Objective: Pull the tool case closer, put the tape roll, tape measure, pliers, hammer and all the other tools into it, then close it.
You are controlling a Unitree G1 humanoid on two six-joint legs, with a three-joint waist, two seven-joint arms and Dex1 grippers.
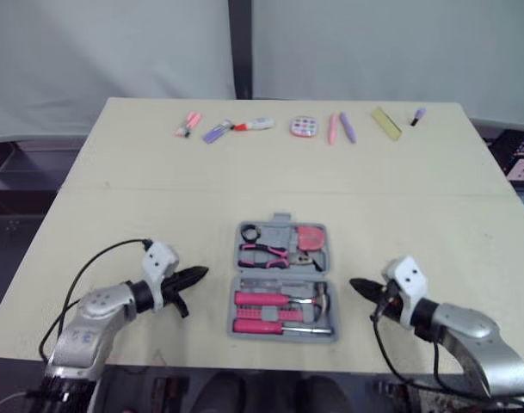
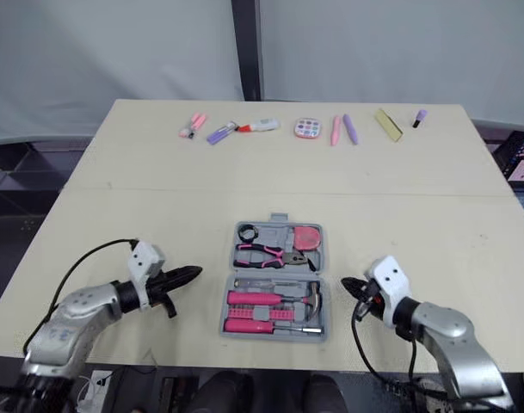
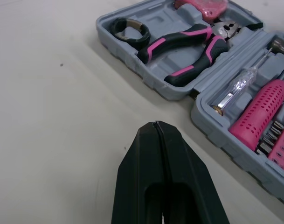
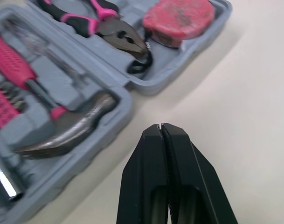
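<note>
- Both sets of fingers are pressed together with nothing pinched. The left fingers (image 3: pixel 139 163) and the right fingers (image 4: pixel 146 163) hang just above the pale beige desk (image 1: pixel 115 215).
- Both sit close to the desk's near edge, the left ones on the left side of the grey plastic tool case (image 3: pixel 132 56) and the right ones on its right side. Each points inward at the case without touching it.
- That case lies open and flat at the middle of the near edge, its two halves side by side, one farther and one nearer.
- In the farther half:
  - a black tape roll (image 3: pixel 114 25) sits in the left corner;
  - the pink-and-black pliers (image 3: pixel 179 39) lie across the middle;
  - a pink tape measure (image 4: pixel 179 16) fills the right end.
- In the nearer half:
  - a clear-handled tester screwdriver (image 3: pixel 237 84) lies along the hinge side;
  - a pink ribbed handle (image 3: pixel 258 114) lies just beside it;
  - the steel hammer head (image 4: pixel 72 128) rests at the right end, its pink shaft running left.
- Well apart from the case, a row of small things lines the desk's far edge: a pink clip-like item (image 1: pixel 188 125), a purple one (image 1: pixel 217 132), a red-and-white marker (image 1: pixel 255 125), a round pink palette (image 1: pixel 304 127), a pink pen (image 1: pixel 332 128), a purple pen (image 1: pixel 348 127), a yellow-green bar (image 1: pixel 385 122) and a small purple piece (image 1: pixel 417 115).
</note>
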